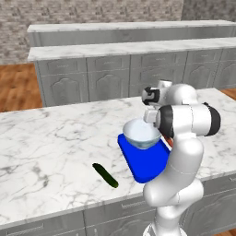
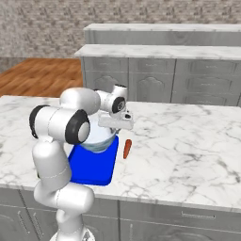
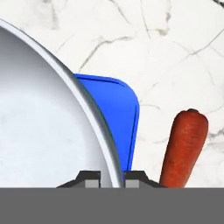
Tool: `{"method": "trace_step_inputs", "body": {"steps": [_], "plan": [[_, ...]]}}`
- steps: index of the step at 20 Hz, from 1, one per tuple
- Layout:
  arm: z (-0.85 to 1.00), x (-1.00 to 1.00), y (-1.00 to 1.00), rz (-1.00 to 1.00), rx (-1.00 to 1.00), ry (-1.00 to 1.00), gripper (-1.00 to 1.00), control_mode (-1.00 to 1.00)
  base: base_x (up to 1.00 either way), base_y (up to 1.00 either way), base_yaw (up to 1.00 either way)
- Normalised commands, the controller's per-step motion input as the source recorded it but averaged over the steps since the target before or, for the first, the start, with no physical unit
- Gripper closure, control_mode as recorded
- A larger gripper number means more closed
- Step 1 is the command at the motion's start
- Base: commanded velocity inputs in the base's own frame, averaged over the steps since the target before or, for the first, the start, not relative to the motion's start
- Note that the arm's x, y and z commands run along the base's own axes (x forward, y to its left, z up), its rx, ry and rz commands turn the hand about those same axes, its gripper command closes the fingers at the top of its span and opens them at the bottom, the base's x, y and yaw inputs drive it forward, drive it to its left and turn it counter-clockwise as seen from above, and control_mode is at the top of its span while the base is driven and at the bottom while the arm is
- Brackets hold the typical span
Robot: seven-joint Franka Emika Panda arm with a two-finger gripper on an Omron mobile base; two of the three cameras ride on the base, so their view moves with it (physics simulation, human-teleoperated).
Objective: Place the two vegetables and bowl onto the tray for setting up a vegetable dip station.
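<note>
The pale bluish-white bowl (image 1: 140, 133) is over the far end of the blue tray (image 1: 148, 167); I cannot tell whether it rests on it. My gripper (image 3: 113, 178) is shut on the bowl's rim (image 3: 98, 131), one fingertip inside and one outside. In the right base view the hand (image 2: 115, 121) reaches down onto the bowl (image 2: 100, 139) from its right side. The orange-red carrot (image 3: 183, 148) lies on the marble just right of the tray (image 2: 92, 169), also seen as the carrot (image 2: 127, 148). The dark green cucumber (image 1: 105, 175) lies on the counter left of the tray, near the front edge.
The marble island counter (image 1: 50, 138) stretches wide to the left and its far side (image 2: 188, 136) to the right. Its front edge (image 1: 69, 214) runs close below the tray. A second counter with grey cabinets (image 1: 115, 73) stands behind.
</note>
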Motion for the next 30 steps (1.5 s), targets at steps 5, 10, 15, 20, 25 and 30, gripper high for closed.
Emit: {"method": "trace_step_inputs", "body": {"steps": [5, 10, 15, 20, 25, 30], "plan": [[-0.03, 0.0, 0.0, 0.0, 0.0, -0.07, 1.0, -1.0, 0.0, 0.0, 0.0], [-0.15, 0.0, -0.01, 0.0, 0.03, -0.11, 1.0, -1.0, 0.0, 0.0, 0.0], [-0.2, 0.0, -0.02, 0.02, 0.05, -0.13, 1.0, -1.0, 0.0, 0.0, 0.0], [-0.12, -0.03, 0.03, 0.02, 0.06, -0.1, -1.0, -1.0, 0.0, 0.0, 0.0], [-0.01, 0.0, 0.0, 0.0, 0.01, -0.03, -1.0, -1.0, 0.0, 0.0, 0.0], [0.0, 0.0, 0.0, 0.0, 0.0, 0.0, -1.0, -1.0, 0.0, 0.0, 0.0]]}}
